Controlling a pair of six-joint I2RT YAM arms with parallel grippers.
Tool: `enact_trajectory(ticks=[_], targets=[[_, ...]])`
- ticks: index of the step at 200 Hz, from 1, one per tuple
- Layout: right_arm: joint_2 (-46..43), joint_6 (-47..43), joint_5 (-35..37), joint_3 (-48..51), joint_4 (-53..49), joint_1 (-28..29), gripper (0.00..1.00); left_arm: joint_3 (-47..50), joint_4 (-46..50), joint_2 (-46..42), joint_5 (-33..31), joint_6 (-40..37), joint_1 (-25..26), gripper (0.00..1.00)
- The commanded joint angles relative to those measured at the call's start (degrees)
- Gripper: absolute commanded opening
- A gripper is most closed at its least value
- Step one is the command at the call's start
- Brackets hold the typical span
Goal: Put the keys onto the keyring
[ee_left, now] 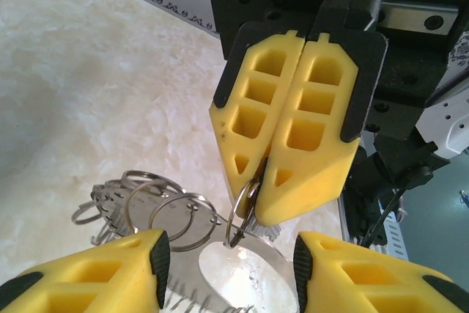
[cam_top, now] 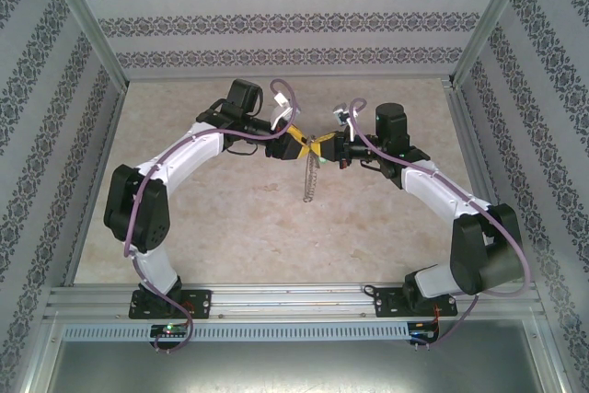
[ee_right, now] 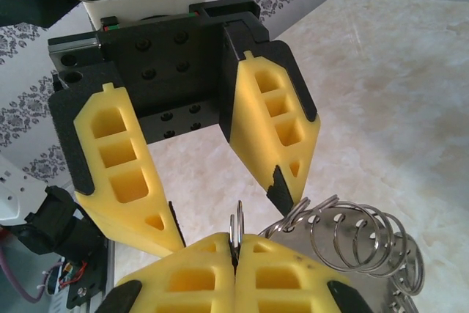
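- While both arms meet in mid-air, my right gripper (ee_left: 260, 203) is clamped tight on a small silver split ring (ee_left: 238, 214).
- Left gripper (ee_right: 229, 218) jaws stand apart. The large thin grey metal keyring (ee_left: 275, 253) hangs below them, off the table. It's not pinched.
- A bunch of steel split rings (ee_left: 146, 196) hangs threaded on it.
- My judgement: early stage, nothing key-like threaded on yet, though many rings already are.

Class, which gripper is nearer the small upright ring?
Right. The right gripper pinches the small ring; the left gripper faces it, fingers parted, not touching.
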State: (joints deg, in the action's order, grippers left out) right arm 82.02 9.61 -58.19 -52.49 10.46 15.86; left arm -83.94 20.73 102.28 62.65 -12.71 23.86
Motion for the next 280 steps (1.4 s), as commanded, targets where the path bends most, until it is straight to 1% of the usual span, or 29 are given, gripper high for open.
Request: enact_trajectory(ticks=[1,60,122,146,163,194,216,238,247,253,261,273,280], targets=[[-0.3,-1.0,-2.9,-1.6,1.5,-0.2,0.00,-1.9,0.3,0.5,2.3,-0.7,-0.7,0.48],[1.2,-1.0,-2.7,-2.4,1.5,0.6,0.00,-1.8,-1.6,0.7,3.1,0.6,-0.8,0.45],[1.7,-0.8,-2.4,-3.0,1.6,1.0,0.00,-2.1,-3.8,1.4,5.0,2.3,-0.8,0.35],[1.9,-0.7,-2.5,-3.2,1.8,1.2,0.00,-2.0,-5.4,1.9,5.7,3.5,-0.8,0.34],[1.9,-0.6,-2.4,-3.2,1.7,1.4,0.00,-1.9,-6.1,2.1,6.0,4.1,-0.8,0.32],[1.9,-0.5,-2.3,-3.4,1.6,1.4,0.00,-1.9,-6.7,2.2,6.7,4.4,-0.8,0.20],[1.9,-0.5,-2.3,-3.3,1.5,1.4,0.00,-1.5,-8.8,2.1,7.5,5.9,-0.8,0.11],[1.7,-0.4,-1.9,-3.0,1.5,1.4,0.00,-0.6,-11.5,1.8,7.9,7.6,-0.8,0.00],[1.3,-0.1,-1.4,-2.7,1.5,1.4,0.00,0.0,-13.2,1.6,7.7,8.8,-0.8,0.00],[1.1,0.0,-1.0,-2.6,1.6,1.3,0.03,0.5,-14.5,1.4,7.3,9.6,-0.8,0.00],[0.6,0.2,-0.8,-2.3,1.8,1.1,0.10,1.4,-16.7,0.9,6.6,10.8,-0.8,0.00],[-0.7,0.9,0.1,-1.5,2.2,0.5,0.29,3.5,-21.6,-0.1,5.8,13.3,-0.8,0.00],[-1.7,1.2,0.8,-0.9,2.5,0.1,0.35,4.7,-24.7,-0.8,5.4,14.9,-0.8,0.00]])
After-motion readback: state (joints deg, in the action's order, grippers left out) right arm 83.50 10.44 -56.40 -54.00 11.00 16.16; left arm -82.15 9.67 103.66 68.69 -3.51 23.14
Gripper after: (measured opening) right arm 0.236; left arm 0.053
